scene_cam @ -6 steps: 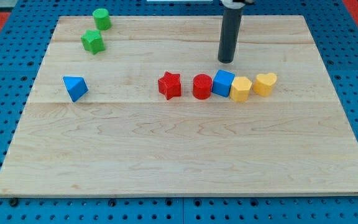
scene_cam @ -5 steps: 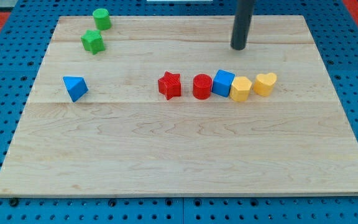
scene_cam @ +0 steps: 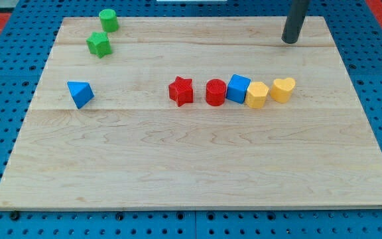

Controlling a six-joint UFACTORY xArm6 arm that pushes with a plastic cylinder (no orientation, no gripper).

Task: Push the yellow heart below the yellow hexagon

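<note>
The yellow heart point(scene_cam: 284, 89) lies on the wooden board at the view's right, at the right end of a row of blocks. The yellow hexagon point(scene_cam: 256, 95) sits just to its left, touching or nearly touching it. My tip point(scene_cam: 290, 41) is near the board's top edge, above the yellow heart and well apart from it. The dark rod rises out of the view's top.
A blue cube point(scene_cam: 238, 88), a red cylinder point(scene_cam: 215, 92) and a red star point(scene_cam: 181, 91) continue the row to the left. A blue triangle point(scene_cam: 79, 93) lies at the left. A green star point(scene_cam: 99, 44) and a green cylinder point(scene_cam: 109, 20) sit at the top left.
My tip has moved to the right and towards the view's top, from above the blue cube to above the yellow heart. The blocks have not moved.
</note>
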